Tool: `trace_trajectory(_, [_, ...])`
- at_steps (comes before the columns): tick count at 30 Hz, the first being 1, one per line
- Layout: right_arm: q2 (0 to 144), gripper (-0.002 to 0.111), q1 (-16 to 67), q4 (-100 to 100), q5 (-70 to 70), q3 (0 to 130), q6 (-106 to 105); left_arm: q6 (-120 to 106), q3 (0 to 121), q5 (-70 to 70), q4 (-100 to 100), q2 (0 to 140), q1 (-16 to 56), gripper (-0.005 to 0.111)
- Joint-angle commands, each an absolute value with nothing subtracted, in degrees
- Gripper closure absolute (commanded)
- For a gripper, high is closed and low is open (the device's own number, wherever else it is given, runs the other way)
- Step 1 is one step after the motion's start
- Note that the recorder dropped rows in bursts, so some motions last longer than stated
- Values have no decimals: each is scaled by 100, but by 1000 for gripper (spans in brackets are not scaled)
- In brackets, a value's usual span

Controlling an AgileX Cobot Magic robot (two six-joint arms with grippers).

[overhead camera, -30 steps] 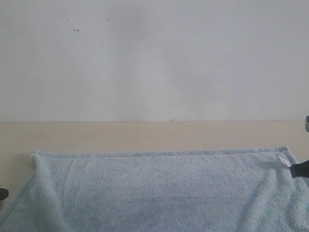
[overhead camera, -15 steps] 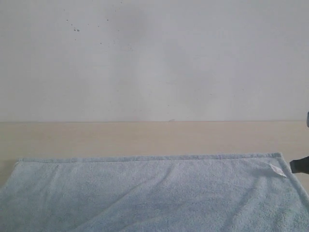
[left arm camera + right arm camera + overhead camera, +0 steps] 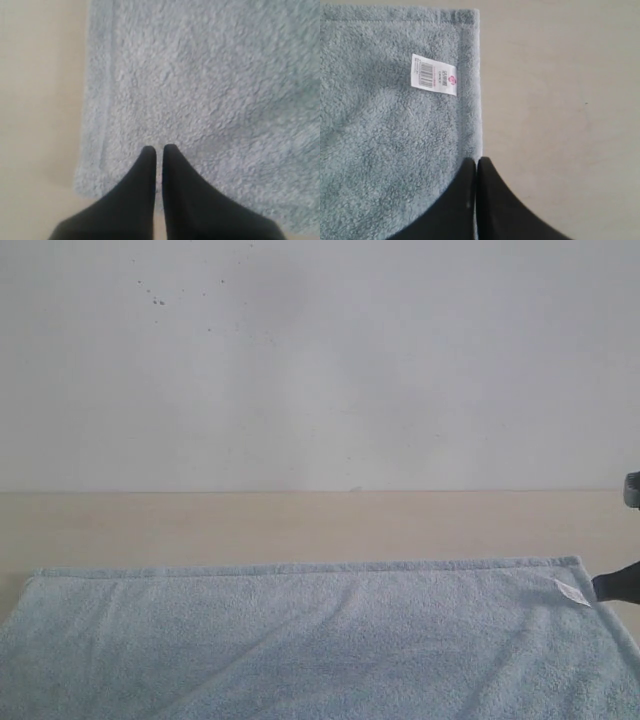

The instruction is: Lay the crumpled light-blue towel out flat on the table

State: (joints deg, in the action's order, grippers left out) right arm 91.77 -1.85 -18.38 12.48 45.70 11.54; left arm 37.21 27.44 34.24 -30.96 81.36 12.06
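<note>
The light-blue towel (image 3: 300, 640) lies spread and nearly flat across the front of the beige table (image 3: 300, 525), its far hem straight. Its white label (image 3: 572, 591) sits by the far right corner. My right gripper (image 3: 598, 585) rests at the towel's right edge. In the right wrist view the towel's (image 3: 385, 140) hem runs straight into my right gripper (image 3: 477, 161), which is shut on it, below the label (image 3: 434, 74). My left gripper (image 3: 159, 149) is out of the exterior view. It sits near a corner of the towel (image 3: 200, 90), its jaws raised a little above the cloth with a thin slit between them.
A plain white wall (image 3: 320, 360) rises behind the table's far edge. Bare table shows beyond the towel's far hem, beside its left edge (image 3: 40, 100) and past its right edge (image 3: 560, 100).
The folded-over left side of the towel was pulled outward and now lies flat. The far hem dropped slightly toward the front. The right gripper barely shifted.
</note>
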Motion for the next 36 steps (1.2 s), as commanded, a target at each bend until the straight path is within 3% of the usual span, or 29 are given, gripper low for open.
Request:
trace_trajectory(1, [9640,108,-220,-1817,1227,4825,943,3790,2847,3013,-3057,7972,1195,102])
trace_trajectory(24, [11081,108,-220,-1690,1088,5609,569,3764,3109,2468,-3048,7972,1195,102])
trace_trajectory(36, [11081,108,563,-1585,1073,5609,234,3764,3109,2391,-3042,7972,1195,102])
